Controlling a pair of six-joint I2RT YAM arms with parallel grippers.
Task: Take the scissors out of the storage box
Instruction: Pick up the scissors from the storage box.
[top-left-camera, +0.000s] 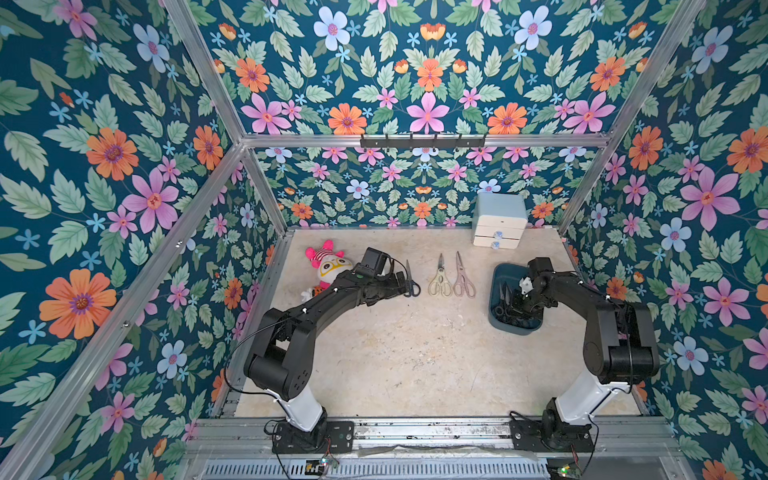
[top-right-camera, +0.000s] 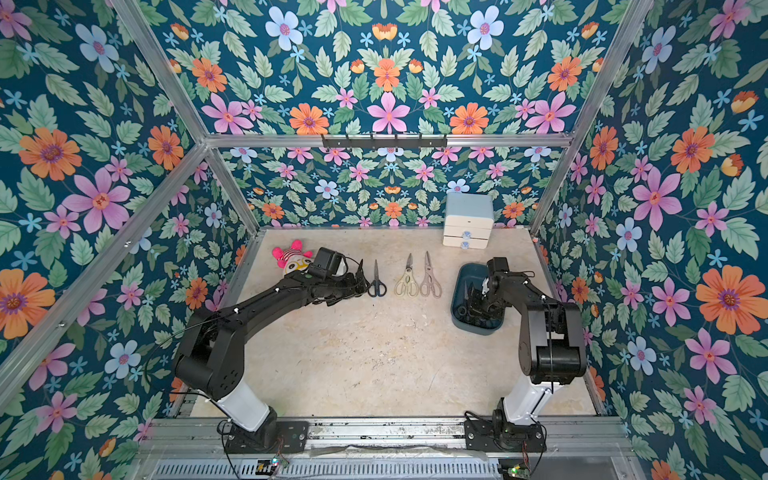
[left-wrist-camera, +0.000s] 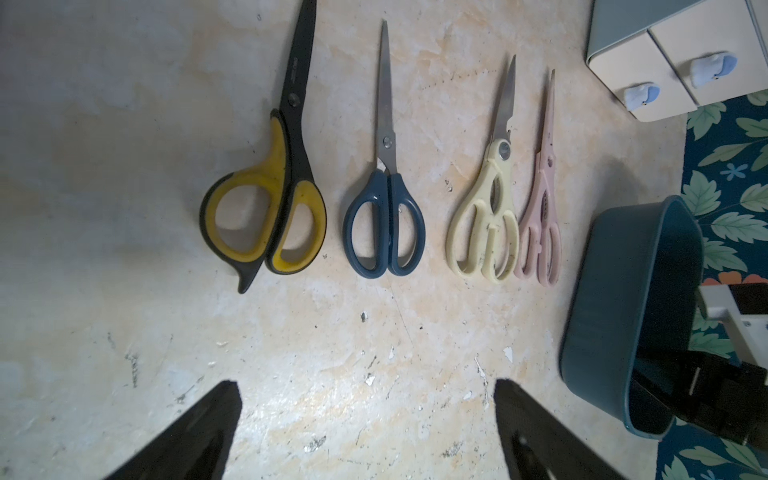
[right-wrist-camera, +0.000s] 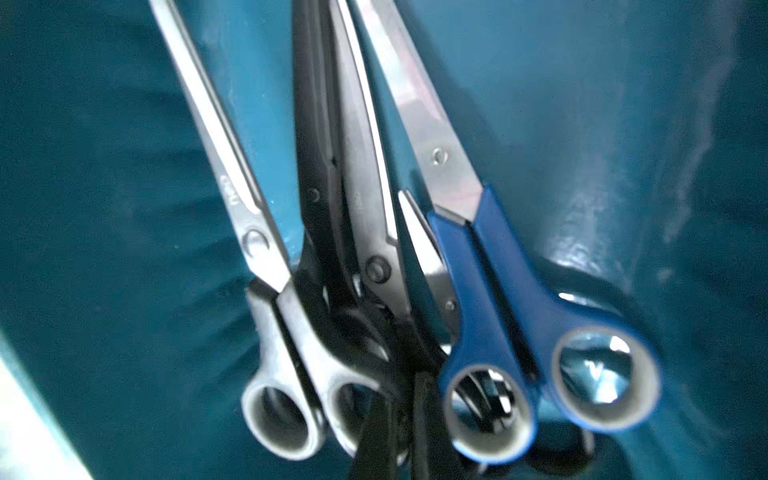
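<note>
Four scissors lie in a row on the table: yellow-black handled (left-wrist-camera: 266, 216), dark-blue handled (left-wrist-camera: 384, 224), cream shears (left-wrist-camera: 484, 232) and pale-pink shears (left-wrist-camera: 540, 245). My left gripper (left-wrist-camera: 368, 386) hovers just short of their handles, open and empty; in both top views the arm hides the yellow-black pair. The teal storage box (top-left-camera: 498, 282) sits at the right with several scissors inside. My right gripper (right-wrist-camera: 399, 399) reaches down into it, its fingers pinched together on a black handle in the pile, between a glare-lit pair (right-wrist-camera: 291, 332) and a blue-handled pair (right-wrist-camera: 498, 311).
A pale-blue two-drawer cabinet (top-left-camera: 498, 220) stands at the back right, behind the box. A plush toy (top-left-camera: 328, 266) lies at the back left beside my left arm. Floral walls on an aluminium frame close in three sides, with a hook rail (top-left-camera: 422, 141) high on the back wall.
</note>
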